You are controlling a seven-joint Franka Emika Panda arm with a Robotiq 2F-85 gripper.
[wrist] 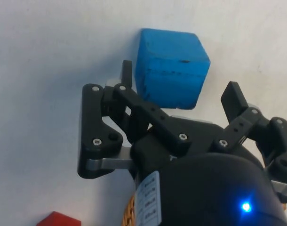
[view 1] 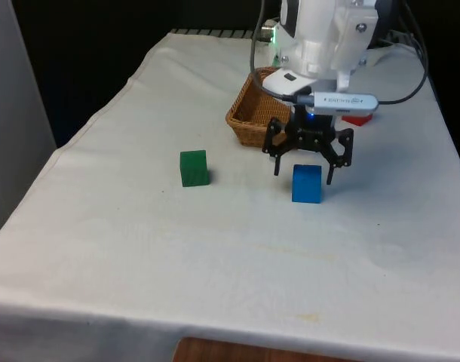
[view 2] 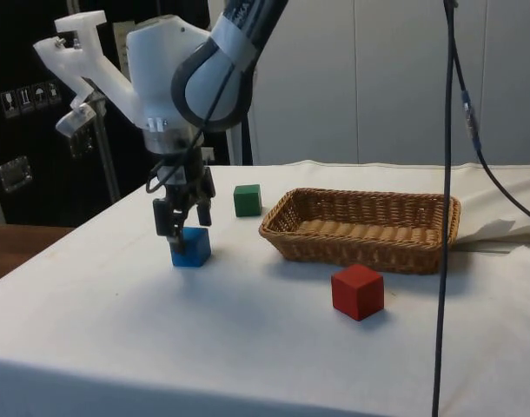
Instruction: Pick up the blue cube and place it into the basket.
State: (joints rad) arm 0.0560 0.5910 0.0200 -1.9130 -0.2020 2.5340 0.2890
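1. Resting on the white worktop (view 1: 139,249), the blue cube (view 1: 306,184) sits nearest, free of any grip.
2. Just above and behind it hangs the tool (view 1: 304,167), fingers (wrist: 233,96) spread wide, one on either side of the cube, pinching nothing.
3. A green cube (view 1: 193,167) stands well apart, toward the front view's left.
4. Farther back lies the wicker basket (view 1: 249,117), with a red cube (view 2: 358,292) near it.

Even, bright overhead light on the white cloth (view 1: 215,249). Soft shadows lie under the blue cube (view 1: 306,184) and green cube (view 1: 193,167). No glare.
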